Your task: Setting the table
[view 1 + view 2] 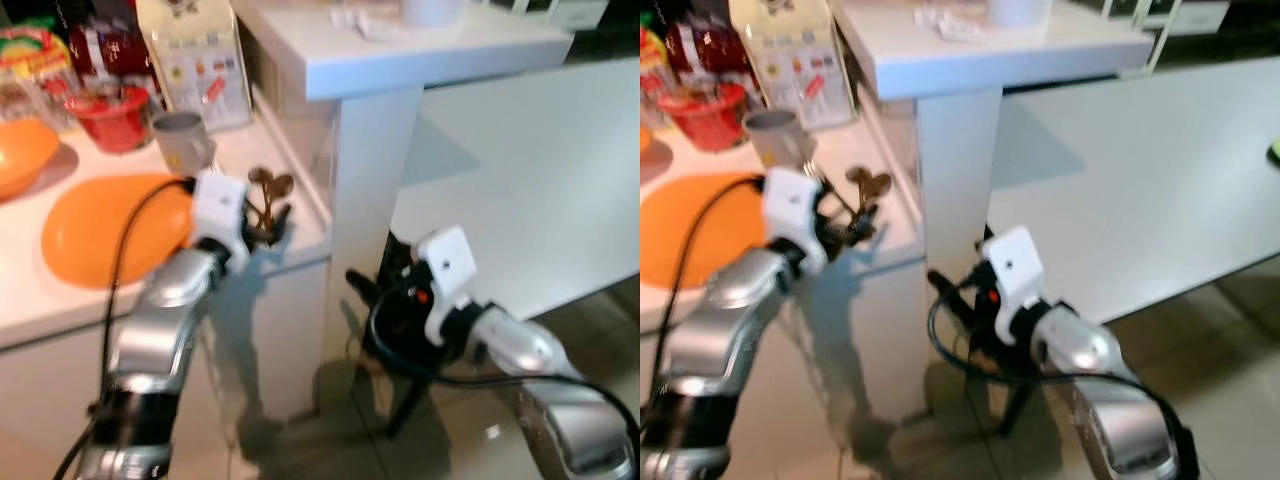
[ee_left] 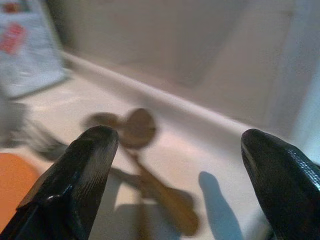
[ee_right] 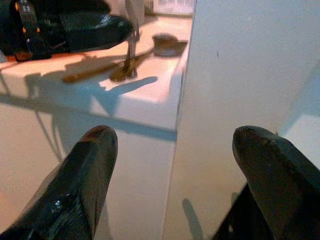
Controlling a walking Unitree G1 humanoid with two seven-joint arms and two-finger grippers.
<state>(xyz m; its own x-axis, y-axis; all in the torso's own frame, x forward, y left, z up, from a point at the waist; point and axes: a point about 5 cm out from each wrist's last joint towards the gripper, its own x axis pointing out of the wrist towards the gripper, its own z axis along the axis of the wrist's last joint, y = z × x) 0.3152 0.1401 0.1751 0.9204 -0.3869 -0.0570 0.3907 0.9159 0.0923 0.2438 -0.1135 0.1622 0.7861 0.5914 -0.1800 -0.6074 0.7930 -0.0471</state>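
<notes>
Fingers (image 2: 75, 185) of the left gripper (image 2: 175, 175) are spread wide and nothing is held between them. They are held just above the spoons (image 2: 137, 131), which lie on the white counter (image 1: 290, 250) near its front corner. Two brown wooden spoons can be made out, with their bowls side by side. A fork (image 2: 42, 142) lies close to them. An orange plate (image 1: 105, 228) is seen on the counter just beside the left gripper. A grey cup (image 1: 182, 140) stands behind the plate; what is in it cannot be seen. A red bowl (image 1: 112, 117) farther back is filled with something blurry. An orange bowl (image 1: 20, 155) sits at the far left.

The right gripper (image 3: 175, 165) is held low, beside the white post (image 1: 365, 200) of the counter. Its fingers (image 3: 85, 180) are wide apart too, and nothing is held.
</notes>
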